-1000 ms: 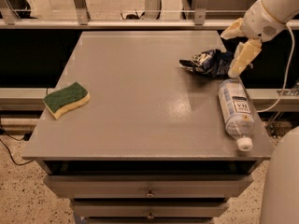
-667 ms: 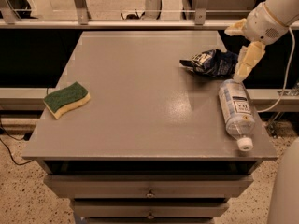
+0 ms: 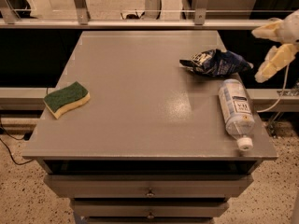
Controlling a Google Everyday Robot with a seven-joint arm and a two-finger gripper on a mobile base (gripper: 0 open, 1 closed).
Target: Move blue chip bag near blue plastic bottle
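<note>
Gripper (image 3: 274,46) (fingers seemingly apart) hangs right of blue chip bag (image 3: 216,62)

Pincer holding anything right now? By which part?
Nothing. The pincer hangs open past the right edge of the table, just right of the blue chip bag, which lies free on top.

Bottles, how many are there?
1. The blue plastic bottle lies on its side near the table's right edge, close to the blue chip bag. The end effector hovers open beyond that edge.
</note>
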